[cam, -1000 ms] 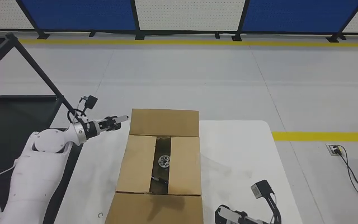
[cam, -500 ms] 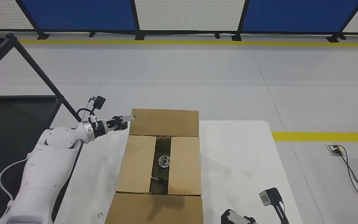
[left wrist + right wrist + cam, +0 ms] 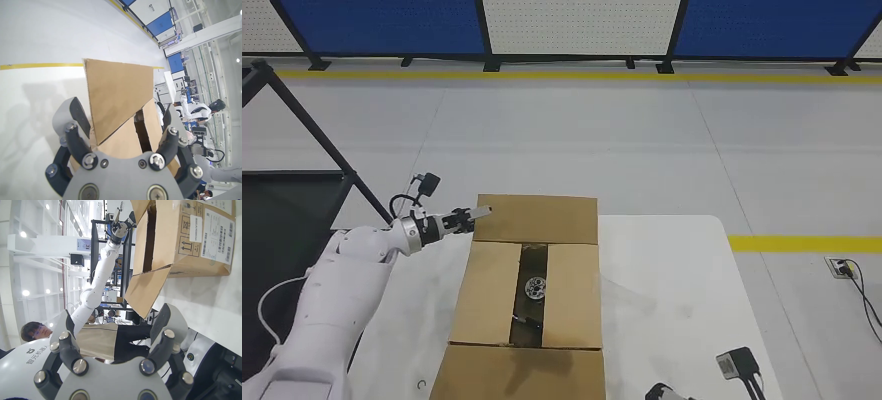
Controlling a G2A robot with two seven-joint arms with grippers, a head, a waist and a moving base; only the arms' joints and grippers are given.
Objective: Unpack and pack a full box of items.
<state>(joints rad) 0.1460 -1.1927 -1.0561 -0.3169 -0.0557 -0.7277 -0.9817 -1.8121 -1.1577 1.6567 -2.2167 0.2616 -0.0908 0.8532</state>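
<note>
A brown cardboard box [image 3: 532, 290] stands in the middle of the white table [image 3: 672, 280]. Its two long flaps lie nearly closed, and a dark gap between them shows a round silvery item [image 3: 535, 287] inside. The far flap [image 3: 537, 218] and the near flap [image 3: 517, 375] fold outward. My left gripper [image 3: 480, 212] is open at the far flap's left corner. In the left wrist view that flap's edge [image 3: 94, 121] stands between the fingers of the left gripper [image 3: 124, 117]. My right gripper [image 3: 115, 321] is open and holds nothing, low off the table's near right edge, facing the box's labelled side [image 3: 206, 234].
A black metal frame [image 3: 302, 130] and a dark stand [image 3: 282, 220] are to the left of the table. Bare tabletop lies to the right of the box. The right arm's wrist [image 3: 737, 362] is at the near right corner.
My left gripper has moved right, up to the far flap's left corner. The right arm has drawn back toward the near edge and to the right.
</note>
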